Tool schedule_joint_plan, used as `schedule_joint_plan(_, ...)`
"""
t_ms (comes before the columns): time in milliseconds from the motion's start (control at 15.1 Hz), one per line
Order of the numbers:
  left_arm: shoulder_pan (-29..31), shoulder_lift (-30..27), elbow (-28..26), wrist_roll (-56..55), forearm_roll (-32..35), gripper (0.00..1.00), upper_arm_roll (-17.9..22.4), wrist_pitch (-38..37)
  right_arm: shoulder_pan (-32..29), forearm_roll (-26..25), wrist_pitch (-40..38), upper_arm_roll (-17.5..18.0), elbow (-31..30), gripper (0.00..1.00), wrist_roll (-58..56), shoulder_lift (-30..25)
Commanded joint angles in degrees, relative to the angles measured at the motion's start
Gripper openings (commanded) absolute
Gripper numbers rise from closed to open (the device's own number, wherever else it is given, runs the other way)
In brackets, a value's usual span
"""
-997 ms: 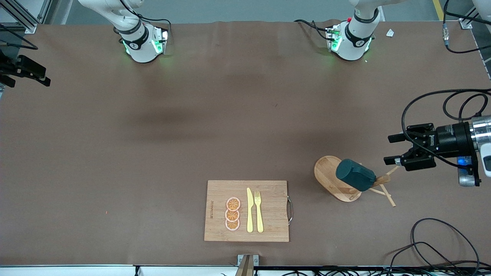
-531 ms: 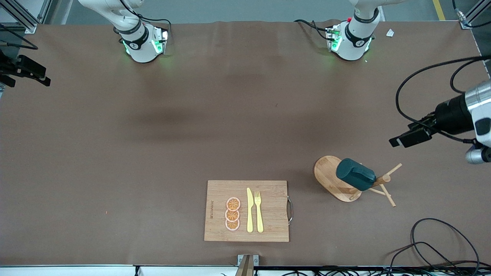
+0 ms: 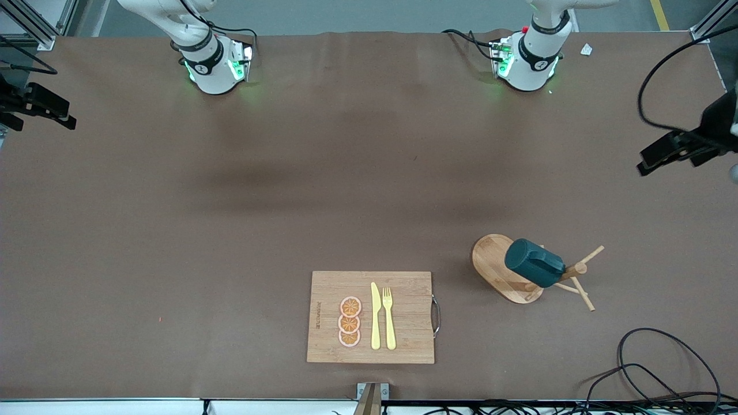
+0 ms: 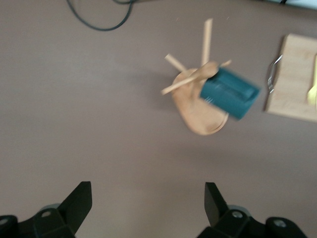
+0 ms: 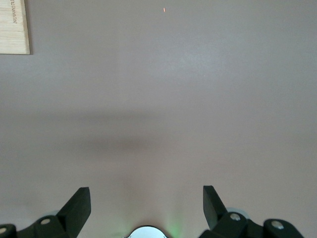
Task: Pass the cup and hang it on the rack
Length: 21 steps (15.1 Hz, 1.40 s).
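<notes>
Front view shows the cup [image 3: 534,263] hung on the rack [image 3: 507,271], at about four o'clock on the counter [image 3: 230,230]. The left claw [image 4: 147,203] hangs over the counter with jaws spread and empty. The right claw [image 5: 146,201] waits, equally wide and empty. Hanging looks done; nothing appears left.
</notes>
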Motion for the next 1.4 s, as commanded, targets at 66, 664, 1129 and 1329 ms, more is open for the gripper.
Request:
schedule_joint_plan(66, -0.6, -7.8, -8.8, 1.6, 0.2, 1.00, 0.6, -1.2, -0.8, -0.3, -0.3, 0.6, -0.8, 1.00, -0.7, -1.3)
schedule_joint_plan(664, -1.5, -11.7, -12.6, 0.4, 0.2, 1.00, -2.2, -3.4, -0.9, -0.3, -0.3, 0.6, -0.8, 1.00, -0.7, -1.3)
schedule_joint_plan(1129, -1.6, -11.5, -11.7, -0.1, 0.2, 1.00, -3.5, -2.9, -0.9, -0.3, -0.3, 0.6, -0.8, 1.00, -0.7, -1.3)
schedule_joint_plan(1329, -1.7, -11.2, -11.6, 1.1, 0.4, 1.00, -3.6, -2.9, -0.9, -0.3, -0.3, 0.6, -0.8, 1.00, -0.7, -1.3)
